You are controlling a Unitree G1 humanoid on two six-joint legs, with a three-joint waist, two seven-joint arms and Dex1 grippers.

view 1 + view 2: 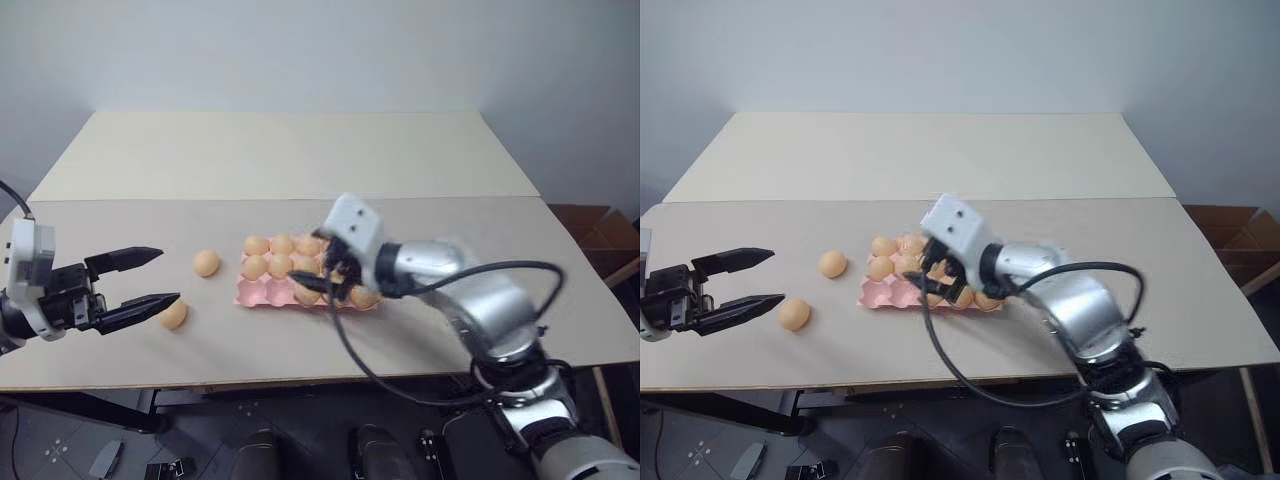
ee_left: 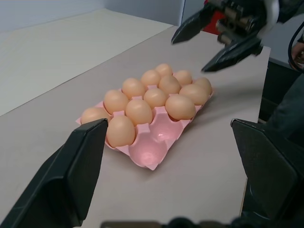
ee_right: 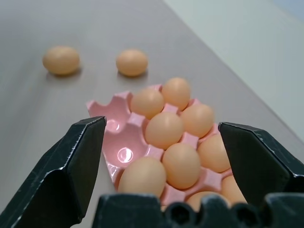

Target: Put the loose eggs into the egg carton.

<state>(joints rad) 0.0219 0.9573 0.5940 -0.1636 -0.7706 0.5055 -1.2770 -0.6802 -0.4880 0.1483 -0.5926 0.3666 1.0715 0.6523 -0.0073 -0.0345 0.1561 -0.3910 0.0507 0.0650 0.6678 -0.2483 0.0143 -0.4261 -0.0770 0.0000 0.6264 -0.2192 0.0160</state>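
Note:
Two loose eggs point(image 1: 206, 263) point(image 1: 174, 315) lie on the table to the left of the egg carton point(image 1: 262, 293). The pink carton holds several tan eggs, and its cups at the near left end point(image 3: 114, 128) are bare. My left gripper point(image 1: 160, 277) hangs open at the table's left, one fingertip close beside the nearer loose egg, with nothing between its fingers. Over the carton's right half, my right gripper point(image 2: 189, 54) is open too, and nothing is in it. In the right wrist view both loose eggs point(image 3: 61, 60) point(image 3: 132, 62) lie beyond the carton.
The beige table point(image 1: 300, 160) reaches far back behind the carton. Its front edge runs just below the left gripper and the carton. A brown box point(image 1: 600, 225) stands off the table's right side. A black cable point(image 1: 345, 345) loops from my right wrist over the front edge.

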